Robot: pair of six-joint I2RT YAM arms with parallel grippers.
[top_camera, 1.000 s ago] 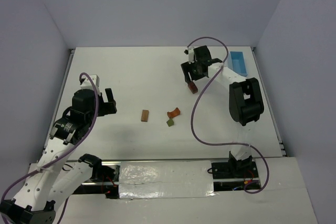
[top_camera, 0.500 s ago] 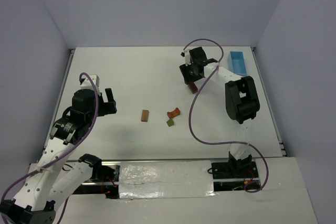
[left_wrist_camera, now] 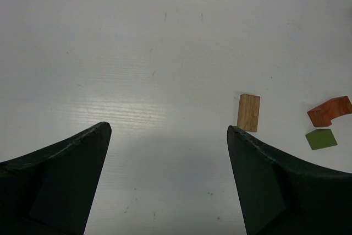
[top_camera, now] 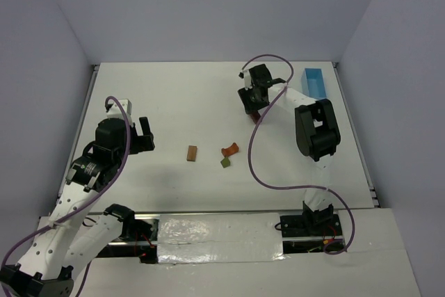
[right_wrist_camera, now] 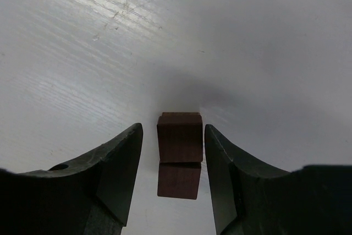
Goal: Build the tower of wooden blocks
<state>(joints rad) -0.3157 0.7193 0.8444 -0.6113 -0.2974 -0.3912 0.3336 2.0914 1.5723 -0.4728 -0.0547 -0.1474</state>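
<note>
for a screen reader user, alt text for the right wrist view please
A dark red block lies on the white table between the two black fingers of the right hand, a slim gap showing beside it.

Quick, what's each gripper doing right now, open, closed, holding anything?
Left gripper: open, empty.
Right gripper: open, jaws either side of the dark red block, not clamped yet.

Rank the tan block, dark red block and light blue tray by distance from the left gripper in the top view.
1. The tan block, just right of the left gripper.
2. The dark red block, back, right of centre.
3. The light blue tray, far right corner.
</note>
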